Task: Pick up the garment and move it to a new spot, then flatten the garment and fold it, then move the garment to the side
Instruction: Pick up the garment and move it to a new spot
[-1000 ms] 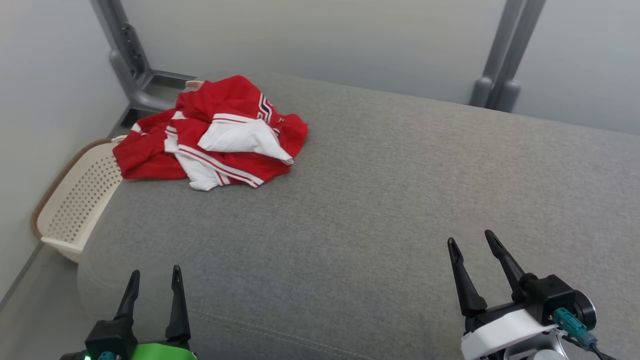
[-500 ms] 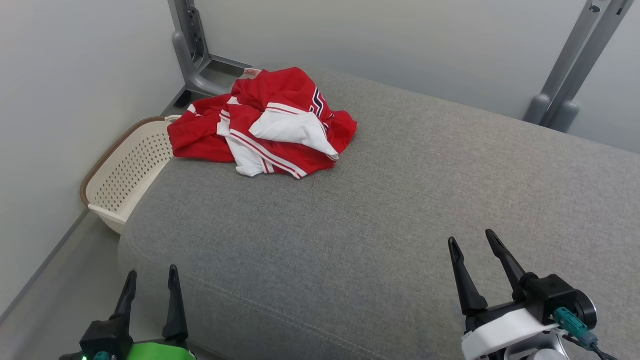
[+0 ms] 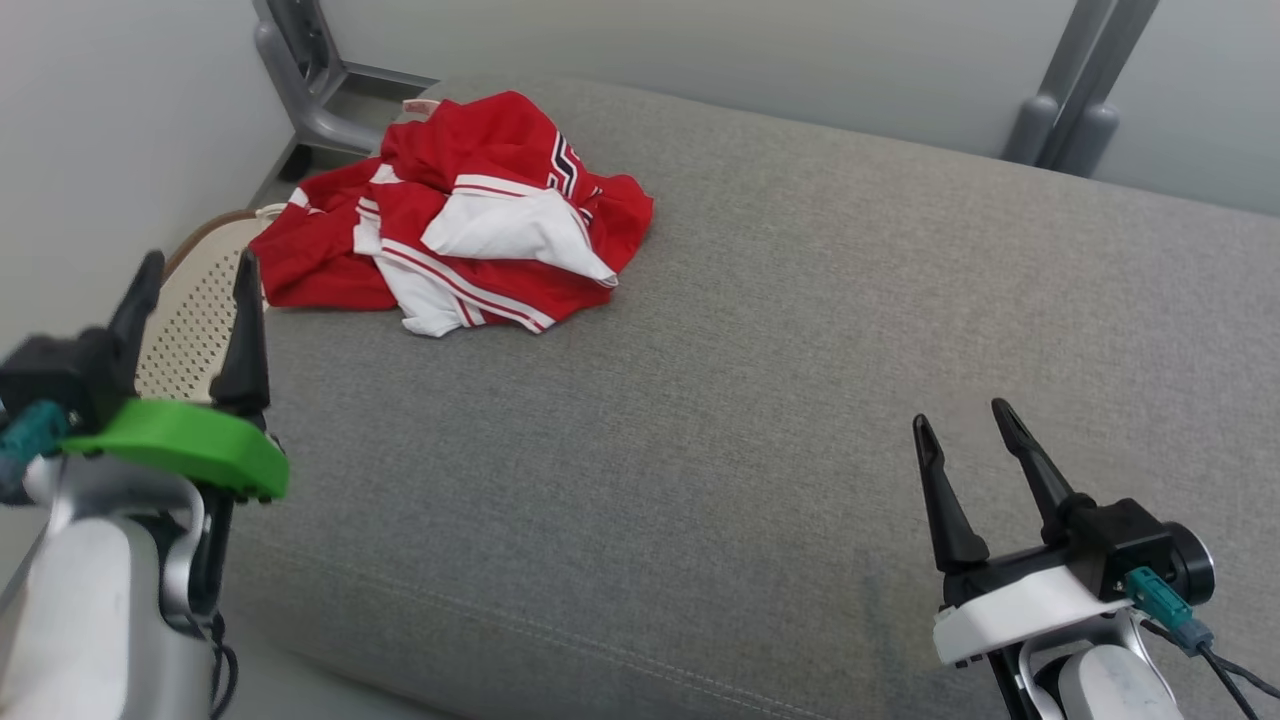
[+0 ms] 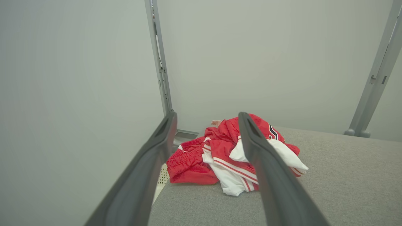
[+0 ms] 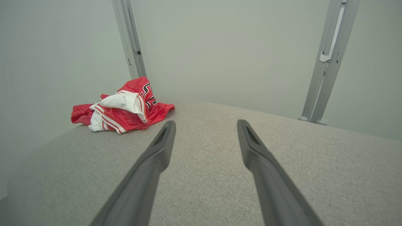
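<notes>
1. Head view: a crumpled red and white garment [image 3: 470, 230] lies in a heap at the far left corner of the grey cushioned surface [image 3: 800, 330]. Part of its white lining is turned up on top, and red cloth spreads to the left edge.
2. A cream perforated basket [image 3: 190, 315] stands on the floor just left of the cushioned surface. It sits below the garment's left edge and against the pale wall.
3. The left end effector [image 3: 198, 262], on a green mount, is raised at the near left, over the left edge of the cushioned surface. Its two dark fingers are spread apart with nothing between them, and it is well apart from the garment.
4. In the left wrist view the garment shows between and beyond those parted fingers, and the far wall stands behind it.
5. The right end effector [image 3: 960, 414], on a white mount, sits at the near right above bare grey fabric. Its fingers are also parted and empty.
6. In the right wrist view the garment lies far off to the left.
7. Grey metal posts stand at the far left [image 3: 300, 60] and the far right [image 3: 1075, 90].
</notes>
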